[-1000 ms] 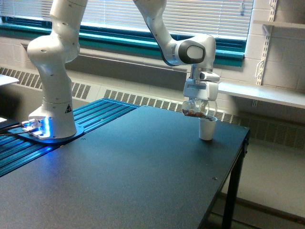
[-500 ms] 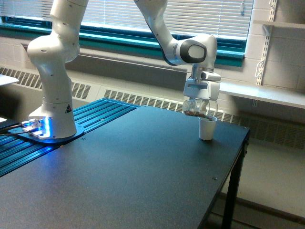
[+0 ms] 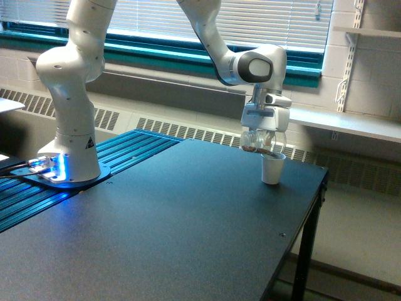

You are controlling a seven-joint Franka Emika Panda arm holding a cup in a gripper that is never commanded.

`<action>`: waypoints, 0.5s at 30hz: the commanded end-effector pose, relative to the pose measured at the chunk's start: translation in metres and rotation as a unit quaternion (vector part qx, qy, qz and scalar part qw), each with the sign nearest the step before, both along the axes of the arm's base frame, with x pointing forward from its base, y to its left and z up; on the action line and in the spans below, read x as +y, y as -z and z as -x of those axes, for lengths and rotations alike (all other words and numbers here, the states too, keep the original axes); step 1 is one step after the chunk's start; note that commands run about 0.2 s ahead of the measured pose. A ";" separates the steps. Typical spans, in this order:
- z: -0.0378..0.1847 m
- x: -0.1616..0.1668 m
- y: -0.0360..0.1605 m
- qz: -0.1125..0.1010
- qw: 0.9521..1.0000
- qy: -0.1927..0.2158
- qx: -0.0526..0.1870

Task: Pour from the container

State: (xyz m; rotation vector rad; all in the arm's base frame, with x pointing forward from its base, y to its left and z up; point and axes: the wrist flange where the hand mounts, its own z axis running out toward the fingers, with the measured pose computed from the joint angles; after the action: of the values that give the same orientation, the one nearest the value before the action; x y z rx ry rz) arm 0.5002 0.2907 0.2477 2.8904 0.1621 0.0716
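White two-fingered gripper [image 3: 264, 132] at the end of the white Franka arm: closed on the container [image 3: 256, 143], a small clear see-through cup with brown granular material lying visibly inside it.

Container: held in the air, tipped toward the exterior view's right, its lower lip just above and beside the rim of the white paper cup [image 3: 272, 168]. Whether the two rims touched could not be told at this size.

White paper cup: upright on the matte black tabletop [image 3: 188, 219], near the far edge toward the exterior view's right. Contents hidden by its opaque wall.

Arm base [image 3: 66, 150]: white pedestal with a blue-lit foot, mounted well apart from the cups at the exterior view's left, beside blue ribbed rails.

Surroundings: window blinds [image 3: 250, 19], teal sill, radiator grille along the wall.

Task status, as judged: container positioned and tilted over the receiving cup; brown material remained inside, and no falling stream could be made out. Pour apparently under way or about to start; emptying and righting were left.
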 end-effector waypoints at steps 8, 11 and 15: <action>-0.003 0.009 -0.006 0.003 1.000 -0.021 0.009; -0.003 0.010 -0.005 0.007 1.000 -0.026 0.011; -0.003 0.011 -0.006 0.009 0.999 -0.030 0.014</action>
State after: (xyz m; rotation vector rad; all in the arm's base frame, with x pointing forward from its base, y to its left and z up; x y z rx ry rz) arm 0.5048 0.2962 0.2528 2.8780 0.2010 0.0549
